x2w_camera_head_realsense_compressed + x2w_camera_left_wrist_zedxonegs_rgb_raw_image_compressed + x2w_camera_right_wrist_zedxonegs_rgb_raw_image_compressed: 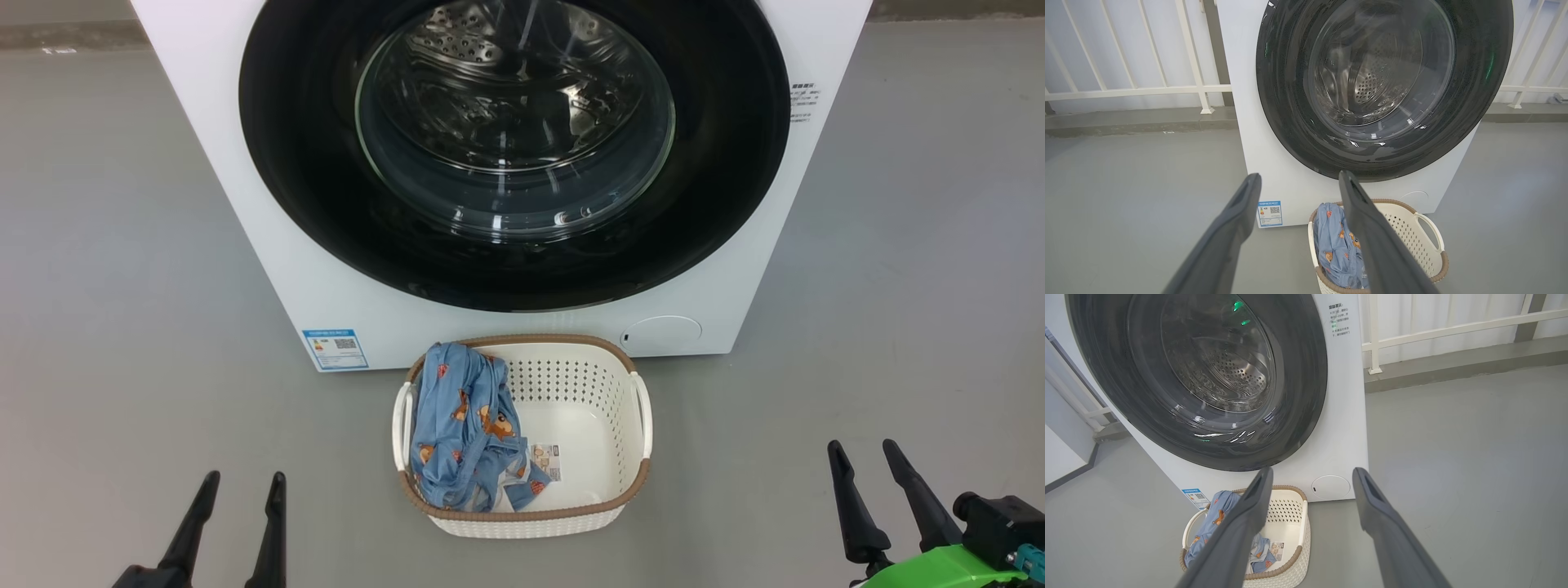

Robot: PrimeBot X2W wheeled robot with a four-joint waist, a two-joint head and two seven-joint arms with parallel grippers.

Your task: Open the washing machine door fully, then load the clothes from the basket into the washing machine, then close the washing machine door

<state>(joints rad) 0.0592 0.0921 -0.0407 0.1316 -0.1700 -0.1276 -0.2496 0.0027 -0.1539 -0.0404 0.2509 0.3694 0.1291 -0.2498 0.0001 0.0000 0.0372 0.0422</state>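
Observation:
The white washing machine [245, 163] stands straight ahead, its round black door [718, 163] shut flat against the front, steel drum visible through the glass. On the floor before it sits the cream basket [604, 384] with light blue bear-print clothes [465, 425] heaped in its left half. My left gripper [243, 483] is low at the left, open and empty. My right gripper [861, 451] is low at the right, open and empty too. Both hang well back from the basket. In the left wrist view the gripper [1299, 179] frames the machine's lower front; in the right wrist view the gripper [1312, 473] points at the machine's lower right corner.
Grey floor [114, 286] spreads wide on both sides of the machine. A white railing [1147, 87] runs along a raised kerb behind it. A blue energy sticker [335, 349] and a round lower flap [661, 333] mark the machine's front.

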